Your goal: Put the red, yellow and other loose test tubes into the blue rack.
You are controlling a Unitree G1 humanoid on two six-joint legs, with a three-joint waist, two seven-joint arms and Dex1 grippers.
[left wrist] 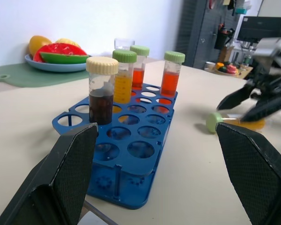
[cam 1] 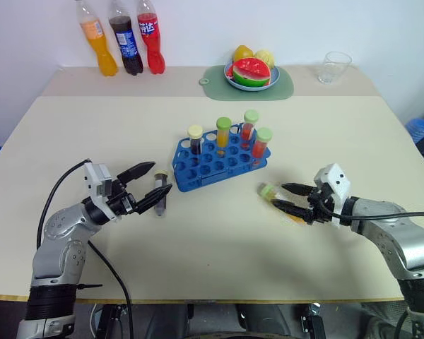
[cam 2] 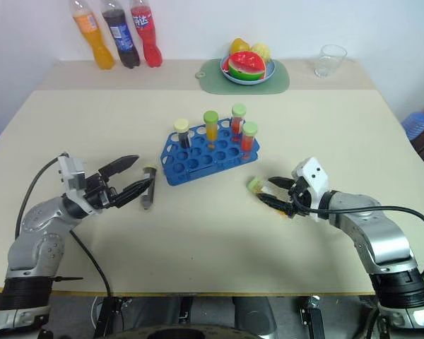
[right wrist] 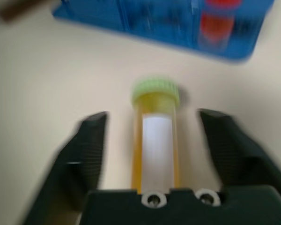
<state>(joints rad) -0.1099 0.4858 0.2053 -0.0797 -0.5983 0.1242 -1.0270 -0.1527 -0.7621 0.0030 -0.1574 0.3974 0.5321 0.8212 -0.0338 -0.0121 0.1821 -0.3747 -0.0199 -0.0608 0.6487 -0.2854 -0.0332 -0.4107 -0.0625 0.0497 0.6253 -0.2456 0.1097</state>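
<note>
The rack (cam 1: pixel 219 164) stands mid-bench (cam 1: pixel 198 247), holding four tubes (cam 1: pixel 223 133). One loose tube (cam 1: pixel 160 192) lies left of it. Another tube (cam 1: pixel 277 197) lies right, between the right gripper (cam 1: pixel 291 198) fingers.

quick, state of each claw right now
Left claw: open, holding nothing.
Right claw: open, straddling the yellow test tube lying on the table, not gripping it.
</note>
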